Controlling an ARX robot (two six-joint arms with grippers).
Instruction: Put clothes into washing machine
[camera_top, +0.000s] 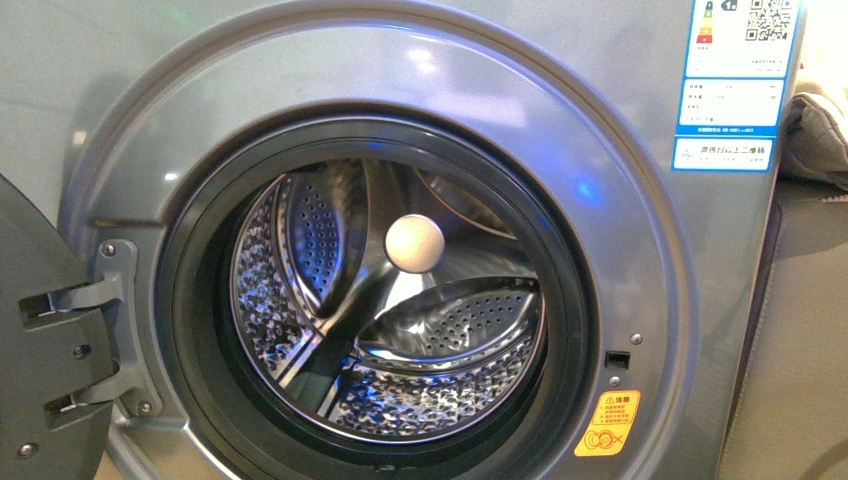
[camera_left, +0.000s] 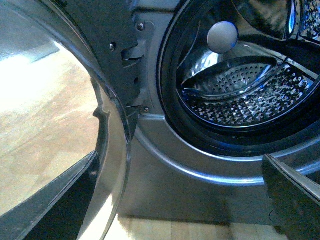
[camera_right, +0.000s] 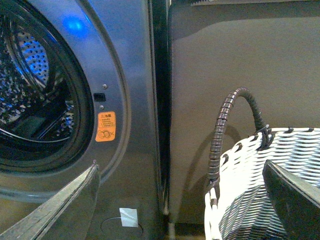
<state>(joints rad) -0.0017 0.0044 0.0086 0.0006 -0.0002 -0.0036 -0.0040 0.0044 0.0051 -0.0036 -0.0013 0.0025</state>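
Clothes appear only at the right edge of the overhead view; the perforated drum (camera_top: 440, 400) of the washing machine (camera_top: 640, 250) holds none. Its door (camera_top: 30, 420) stands wide open, leaving the porthole free for loading. Left gripper (camera_left: 180, 156) and right gripper (camera_right: 180, 164) each show jaws spread apart and empty. A white woven basket (camera_right: 280, 150) beside the machine, near the right gripper, probably holds the garment. Its looped handle (camera_right: 218, 135) may hinder reaching in.
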